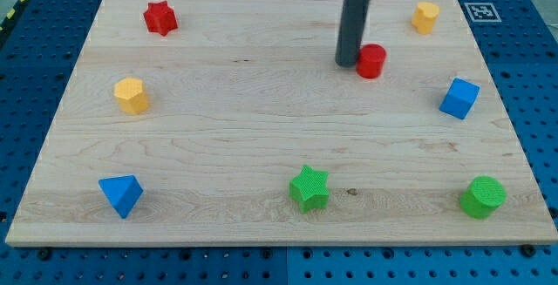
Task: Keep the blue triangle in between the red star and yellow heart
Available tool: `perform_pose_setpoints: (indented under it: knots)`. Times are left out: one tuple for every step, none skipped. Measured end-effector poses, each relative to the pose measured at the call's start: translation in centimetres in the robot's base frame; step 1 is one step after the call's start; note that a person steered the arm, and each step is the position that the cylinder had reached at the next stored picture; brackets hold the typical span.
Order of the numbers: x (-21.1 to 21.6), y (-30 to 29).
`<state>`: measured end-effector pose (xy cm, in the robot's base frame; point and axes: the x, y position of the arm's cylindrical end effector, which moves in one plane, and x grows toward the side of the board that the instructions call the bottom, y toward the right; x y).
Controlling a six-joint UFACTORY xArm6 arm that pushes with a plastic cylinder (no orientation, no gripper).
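Note:
The blue triangle [120, 194] lies at the board's lower left. The red star [160, 17] sits at the upper left. A yellow block [131, 95], shaped like a hexagon, lies at the left, between the star and the triangle. Another yellow block [425, 16] sits at the upper right; it is shaped like a heart. My tip [348, 62] stands at the top centre, touching or almost touching the left side of a red cylinder [371, 61], far from the blue triangle.
A blue cube [459, 98] lies at the right edge. A green star [309, 188] sits at the bottom centre and a green cylinder [482, 197] at the lower right. The wooden board [261, 119] rests on a blue perforated table.

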<state>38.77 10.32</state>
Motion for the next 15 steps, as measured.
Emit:
perform_pose_setpoints:
  knots:
    - [1.9, 1.0]
    - [3.5, 0.7]
    - [7.0, -2.9]
    - [9.3, -10.0]
    - [11.9, -17.2]
    - [14.3, -25.2]
    - [15.1, -32.7]
    - [18.6, -36.8]
    - [22.2, -36.4]
    - [19.8, -33.1]
    - [13.0, -30.2]
    - [10.8, -29.8]
    - [11.7, -33.8]
    - [14.5, -37.1]
    - [18.0, -37.3]
